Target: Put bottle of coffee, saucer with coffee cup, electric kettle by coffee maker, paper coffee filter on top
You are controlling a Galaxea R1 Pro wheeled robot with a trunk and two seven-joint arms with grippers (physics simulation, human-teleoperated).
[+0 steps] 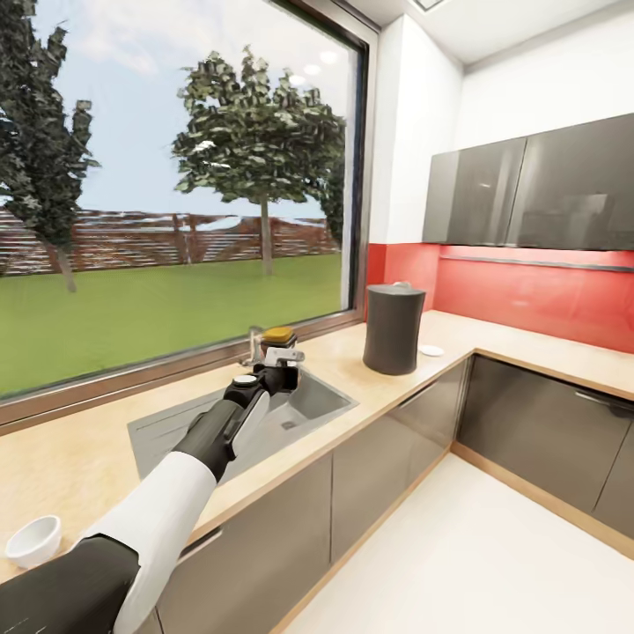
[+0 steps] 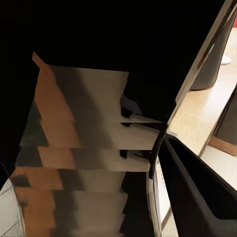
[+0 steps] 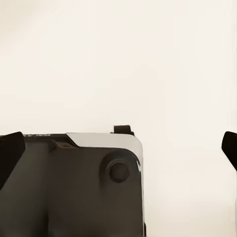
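Over the sink [image 1: 304,401], my left gripper [image 1: 275,365] is closed around the coffee bottle [image 1: 278,345]. Right gripper's state: open and empty. Risk: a loose grip drops the bottle before it reaches the coffee maker [image 1: 393,328].

no readable txt, no labels, brands, nos. or signs on anything

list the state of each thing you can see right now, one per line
bottle of coffee: upright, capped, held by the left hand over the sink
coffee maker: upright on the countertop, a small white thing on top
saucer: flat on the countertop beside the coffee maker, empty
coffee cup: upright on the countertop, far from the saucer
right hand: open, holding nothing
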